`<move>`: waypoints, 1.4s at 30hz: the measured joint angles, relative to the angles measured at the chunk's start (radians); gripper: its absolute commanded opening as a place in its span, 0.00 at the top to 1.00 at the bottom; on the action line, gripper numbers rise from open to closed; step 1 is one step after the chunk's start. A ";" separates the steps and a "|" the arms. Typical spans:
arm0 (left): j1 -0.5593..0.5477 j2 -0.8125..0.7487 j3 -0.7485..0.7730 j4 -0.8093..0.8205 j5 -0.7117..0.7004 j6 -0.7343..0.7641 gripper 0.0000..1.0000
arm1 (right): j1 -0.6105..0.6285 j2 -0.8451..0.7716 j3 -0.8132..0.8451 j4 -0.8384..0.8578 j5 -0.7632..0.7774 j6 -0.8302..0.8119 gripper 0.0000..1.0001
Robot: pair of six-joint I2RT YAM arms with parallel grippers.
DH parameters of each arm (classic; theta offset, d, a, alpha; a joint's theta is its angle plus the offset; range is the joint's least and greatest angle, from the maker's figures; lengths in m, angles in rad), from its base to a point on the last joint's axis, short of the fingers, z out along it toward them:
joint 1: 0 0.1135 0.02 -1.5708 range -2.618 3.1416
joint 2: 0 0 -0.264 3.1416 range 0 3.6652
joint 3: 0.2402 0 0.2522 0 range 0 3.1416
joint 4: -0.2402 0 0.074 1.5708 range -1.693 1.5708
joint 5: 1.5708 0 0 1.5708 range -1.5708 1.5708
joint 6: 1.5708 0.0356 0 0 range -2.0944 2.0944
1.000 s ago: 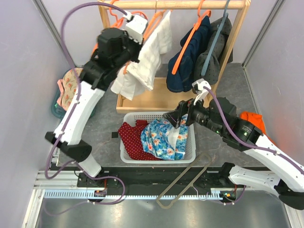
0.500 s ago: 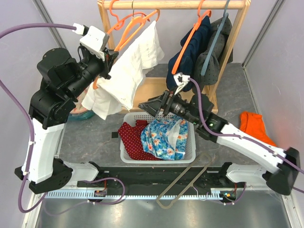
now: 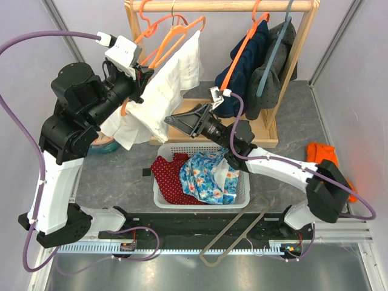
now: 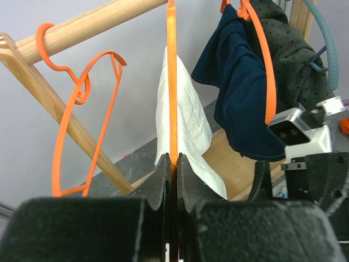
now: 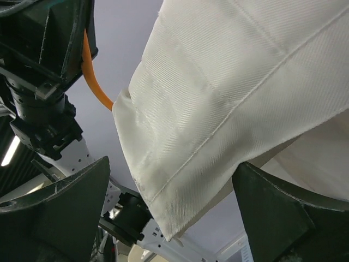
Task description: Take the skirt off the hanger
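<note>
A garment (image 3: 168,178), dark red with small white dots, lies crumpled in the left end of the white basket (image 3: 156,195) on the tabletop, just beside a blue floral garment (image 3: 206,176); no hanger touches it. From my screen, the left claw (image 4: 173,164) is pinched tight on the thin orange hanger (image 4: 172,71), gripping one arm of it, raised left of the wooden rail (image 3: 230,6). The white skirt (image 3: 162,96) is draped over that hanger and hangs down toward the basket. The hanger's top runs up to the rail (whether the hook sits on it I cannot tell). An empty orange hanger (image 4: 82,109) hangs on the rail to its left.

My right claw (image 3: 174,124) stands spread wide, reaching up under the white garment. In its wrist view the cloth's lower edge hangs in the gap between the two fingers (image 5: 60,218), unpinched. Whether a finger touches the fabric, I cannot tell.
</note>
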 measured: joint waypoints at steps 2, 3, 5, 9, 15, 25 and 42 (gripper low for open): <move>0.000 -0.003 0.000 0.000 0.001 -0.004 0.98 | -0.001 0.055 0.019 0.062 -0.007 0.045 0.02; 0.000 -0.004 0.000 0.000 0.001 -0.006 0.98 | -0.001 0.084 0.033 0.084 -0.012 0.063 0.02; 0.000 -0.008 0.000 0.000 0.003 -0.007 0.98 | -0.001 0.132 0.060 0.110 -0.020 0.090 0.02; 0.000 -0.015 0.000 0.000 0.012 -0.007 0.98 | -0.001 0.185 0.076 0.135 -0.035 0.121 0.02; 0.000 -0.020 0.000 0.000 0.022 -0.008 0.98 | 0.000 0.190 0.091 0.156 -0.044 0.125 0.26; 0.000 -0.065 -0.149 0.015 0.013 -0.008 0.98 | -0.056 0.105 0.211 0.084 -0.128 0.113 1.00; -0.019 0.019 -0.144 0.171 -0.116 -0.005 0.98 | -0.005 -0.378 0.652 -0.969 -0.164 -0.543 1.00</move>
